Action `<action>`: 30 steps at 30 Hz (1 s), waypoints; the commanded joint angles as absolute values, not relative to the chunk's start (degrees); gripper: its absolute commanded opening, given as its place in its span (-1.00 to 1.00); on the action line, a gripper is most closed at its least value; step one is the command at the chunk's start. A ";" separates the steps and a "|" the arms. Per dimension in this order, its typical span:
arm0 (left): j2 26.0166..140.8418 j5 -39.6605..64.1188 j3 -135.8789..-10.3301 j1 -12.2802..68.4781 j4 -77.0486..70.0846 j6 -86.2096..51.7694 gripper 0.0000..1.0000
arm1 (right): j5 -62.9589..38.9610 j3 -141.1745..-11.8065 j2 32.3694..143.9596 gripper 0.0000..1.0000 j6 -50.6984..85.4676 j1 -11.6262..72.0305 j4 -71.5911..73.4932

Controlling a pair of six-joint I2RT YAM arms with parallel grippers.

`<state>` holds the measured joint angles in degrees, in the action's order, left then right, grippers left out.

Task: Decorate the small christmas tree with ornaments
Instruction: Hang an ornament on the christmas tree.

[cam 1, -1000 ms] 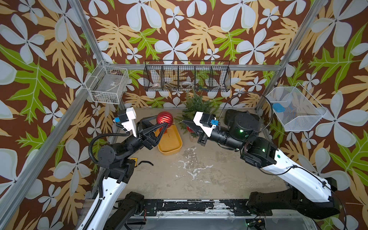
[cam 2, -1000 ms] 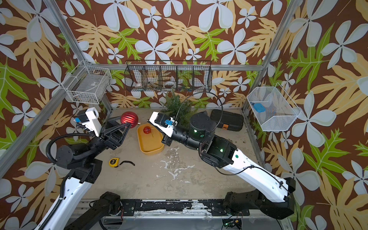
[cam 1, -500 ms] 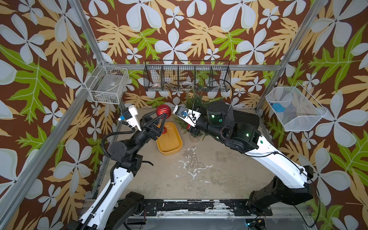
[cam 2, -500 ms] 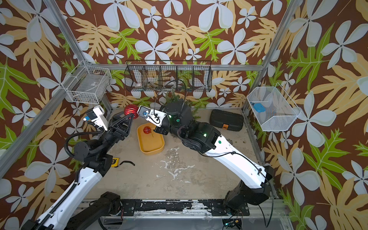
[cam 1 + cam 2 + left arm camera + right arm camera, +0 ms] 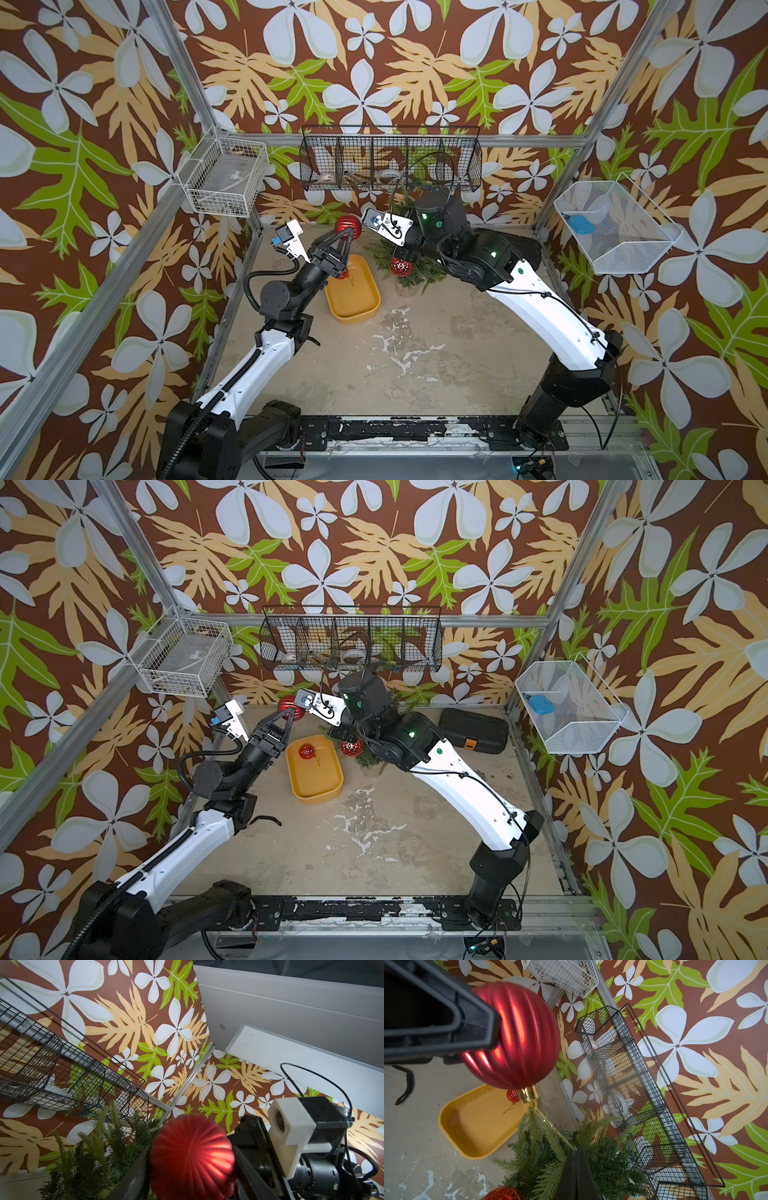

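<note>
- Holding the ribbed ornament (image 5: 348, 222) between its two fingers, the left pincer (image 5: 348, 233) stands about half open around the red ball. It is raised above the bench (image 5: 415, 353), near the middle of the back edge.
- The ribbed ornament's gold cap (image 5: 528, 1093) points toward the small christmas tree (image 5: 419, 270), and a gold string (image 5: 550, 1126) runs from the cap across the branches.
- The right pincer (image 5: 575, 1150) is fully closed, its tips pinching the far end of the gold string over the tree's needles.
- The small christmas tree stands upright on its pale base near the back edge of the bench. In both top views the right arm hides much of it.
- A latticed ornament (image 5: 401, 267), also red, hangs on the tree's lower branches on the side facing the yellow tray (image 5: 316, 798).
- A third ornament (image 5: 306, 751), red and glittery, lies inside the yellow tray at the end nearer the back edge, with its string loose on the tray floor.
- The yellow tray sits on the bench just beside the tree, on the side toward the left edge.
- A black case (image 5: 473, 729) lies near the back right corner of the bench.
</note>
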<state>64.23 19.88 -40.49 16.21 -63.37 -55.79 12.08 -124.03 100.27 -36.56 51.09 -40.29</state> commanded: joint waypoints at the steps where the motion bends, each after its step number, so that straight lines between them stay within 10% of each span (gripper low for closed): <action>1: 64.19 15.38 -39.38 16.07 -67.25 -58.57 -0.23 | 15.22 -124.70 101.30 -0.98 -37.78 50.91 -39.33; 30: 78.51 7.68 -34.93 18.63 -80.42 -83.50 -0.30 | 29.18 -125.41 108.33 -1.00 -54.98 54.09 -33.77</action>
